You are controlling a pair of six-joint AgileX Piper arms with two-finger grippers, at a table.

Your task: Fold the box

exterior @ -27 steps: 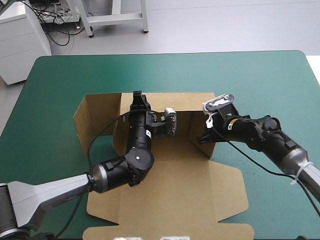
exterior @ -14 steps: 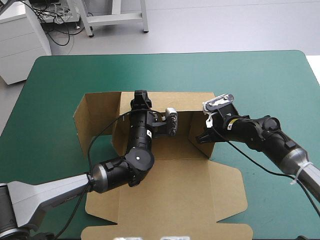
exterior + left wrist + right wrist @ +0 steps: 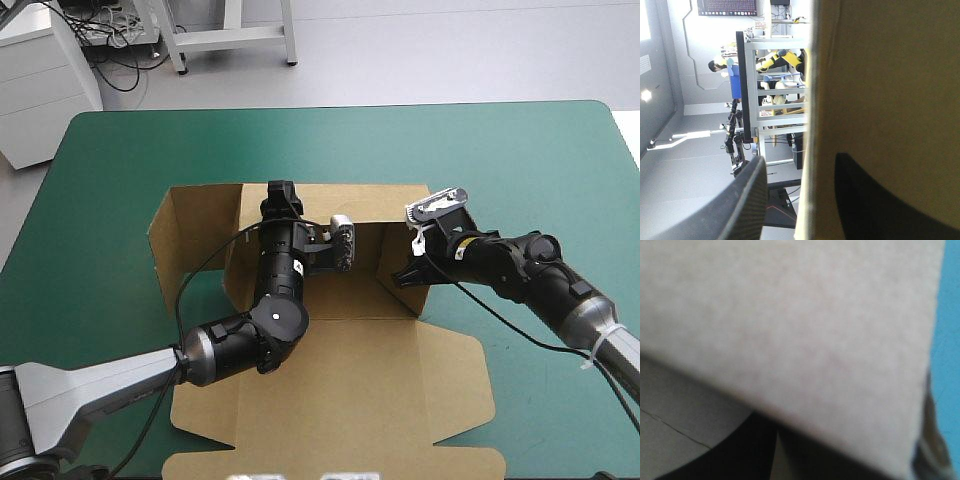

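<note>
So, half a tray with the far wall in hand

We've got the box [image 3: 330, 400] sitting mid-table on the teal-green cover [image 3: 520, 160], with its near panel lying flat toward us. Starting at the left, the left side flap [image 3: 195, 225] stands up but swings outward and isn't tucked. Next along, our left gripper [image 3: 281, 192] reaches across the box floor to the far wall [image 3: 385, 205] and straddles its top edge, one of its fingers [image 3: 747, 200] outside and the other inside. Room shows between the outer finger and the board, so we'd call it spread loosely round the wall, not pinching. Over on the right, our right gripper [image 3: 408, 273] sits at the near end of the right wall [image 3: 402, 250]. We can't tell whether it's clamped or loose, as its own view is just blurry board. Nothing's in the tray except our left arm. Our guess is that the next tuck hinges on the far wall, which runs crosswise right at the left gripper.
</note>
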